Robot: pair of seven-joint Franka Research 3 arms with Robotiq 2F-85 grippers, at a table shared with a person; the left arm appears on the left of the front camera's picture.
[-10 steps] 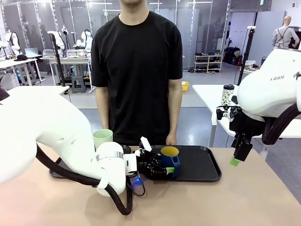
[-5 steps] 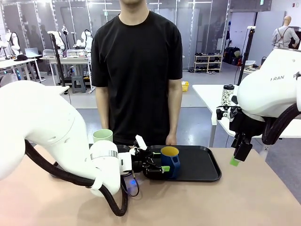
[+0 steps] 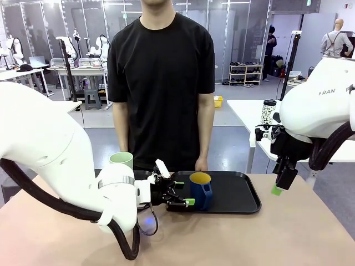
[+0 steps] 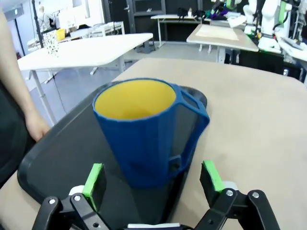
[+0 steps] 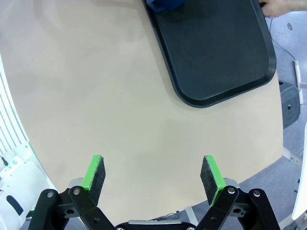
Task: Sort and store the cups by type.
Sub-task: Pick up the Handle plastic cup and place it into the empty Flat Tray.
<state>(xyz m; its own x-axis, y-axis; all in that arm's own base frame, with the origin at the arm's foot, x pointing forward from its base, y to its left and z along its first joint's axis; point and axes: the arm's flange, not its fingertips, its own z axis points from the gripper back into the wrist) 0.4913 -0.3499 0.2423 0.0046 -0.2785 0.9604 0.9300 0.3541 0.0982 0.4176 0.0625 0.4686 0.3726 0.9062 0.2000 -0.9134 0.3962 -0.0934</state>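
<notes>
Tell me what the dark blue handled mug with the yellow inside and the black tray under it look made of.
Dark blue handled mug with yellow inside: likely moulded plastic; matte, faceted walls, thin rim, two-tone colour. Ceramic can't be ruled out.
Black tray: probably plastic; smooth, slightly glossy surface with a rounded raised rim and soft reflections.

The right arm (image 3: 321,105) carries the partly cut-off white-shell lettering "FRAN".

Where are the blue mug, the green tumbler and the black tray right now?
Blue mug (image 4: 136,139): left wrist view, on its outer wall.
Green tumbler (image 3: 121,161): front view, on its side just below the rim.
Black tray (image 3: 236,194): front view, on its bare floor right of the mug.
</notes>
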